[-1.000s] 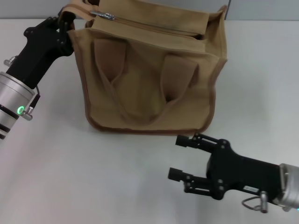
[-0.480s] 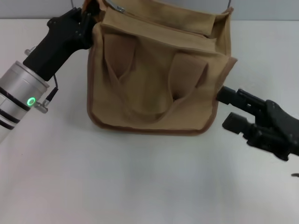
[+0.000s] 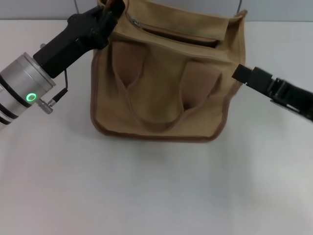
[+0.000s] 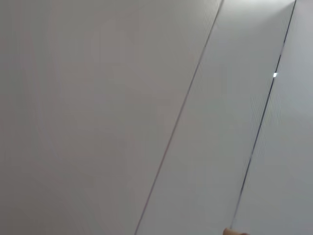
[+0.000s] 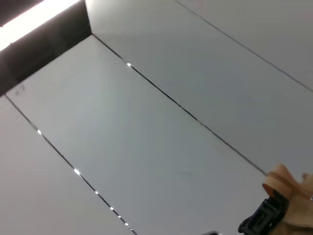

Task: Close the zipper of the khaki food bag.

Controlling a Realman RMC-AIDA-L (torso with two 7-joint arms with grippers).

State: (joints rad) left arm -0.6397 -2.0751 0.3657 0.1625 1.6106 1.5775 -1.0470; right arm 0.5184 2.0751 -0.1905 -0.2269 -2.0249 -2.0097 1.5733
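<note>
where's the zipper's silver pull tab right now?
In the head view the small silver metal pull tab sits at the robot's left end of the zipper, atop the tan canvas bag, just beside the left gripper.

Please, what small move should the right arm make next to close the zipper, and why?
Probably raise the right tool from the bag's side edge and bring it across the top to the silver pull. The pull sits at the zipper's left end, so the line looks mostly open. The left tool already holds the bag's top left corner, which should steady it.
</note>
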